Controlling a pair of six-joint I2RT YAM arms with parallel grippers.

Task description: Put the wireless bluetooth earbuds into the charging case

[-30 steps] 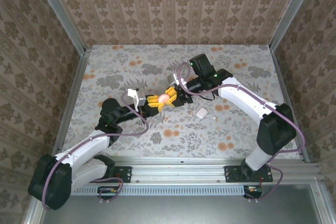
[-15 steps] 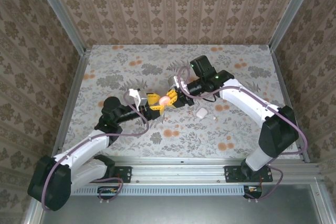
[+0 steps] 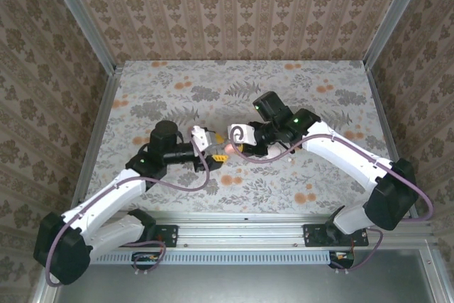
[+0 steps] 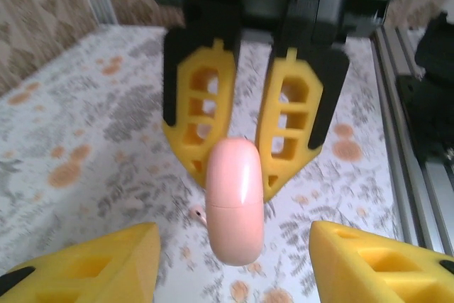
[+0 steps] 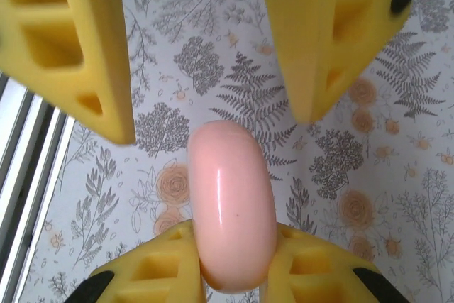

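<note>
The charging case (image 5: 230,204) is a glossy pink pebble, closed, with a lid seam across it (image 4: 234,200). My right gripper (image 5: 237,264) is shut on its end and holds it above the floral table. In the left wrist view the right gripper's yellow fingers (image 4: 294,118) clamp the case's far end. My left gripper (image 4: 234,280) is open, its fingertips (image 4: 106,267) standing wide on both sides of the case's near end without touching it. One small pinkish-white earbud (image 4: 196,212) lies on the table below the case. From above, both grippers meet at the case (image 3: 227,147) in mid-table.
Patterned walls close in the table (image 3: 163,90) on three sides. A metal rail (image 3: 241,235) runs along the near edge by the arm bases. A tiny pale speck (image 3: 294,160) lies on the cloth beside the right forearm.
My left gripper has let go of the case and opened. Both grippers have shifted slightly nearer, the right one still carrying the case. The right arm now covers part of a small white object seen earlier.
</note>
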